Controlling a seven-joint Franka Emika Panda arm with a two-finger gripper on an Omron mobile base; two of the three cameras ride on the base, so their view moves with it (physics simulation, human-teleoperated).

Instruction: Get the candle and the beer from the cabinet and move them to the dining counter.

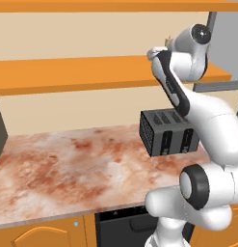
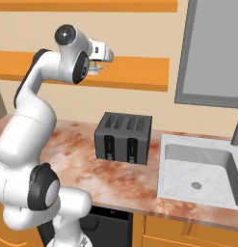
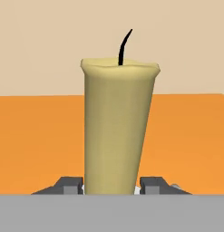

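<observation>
White Franka arm with dark joints rises from the base and reaches up and forward to shelf height. Below it: reddish-beige mottled marble table point(image 1: 67, 169) over orange cupboards, with a dark grey four-slot toaster point(image 2: 123, 137) standing on it and a marble sink basin point(image 2: 200, 178) to the toaster's right.

End effector point(image 3: 111, 185) is at the middle board of the open orange wooden cabinet point(image 1: 82, 72), against the beige wall. Hand view: short pale olive-yellow cylindrical candle point(image 3: 119, 127) with thin black wick sits upright between the two dark fingertips point(image 3: 70, 185), one on each side of its base, both right up against it. Looks clenched on the candle; the actual contact is hidden at the bottom edge of the view.

Candle rests on or just above the orange shelf board; can't tell which. In the right base view it shows as a small pale bit point(image 2: 95, 65) under the hand.

Grey-framed window point(image 2: 212, 53) on the wall to the right of the shelves.
</observation>
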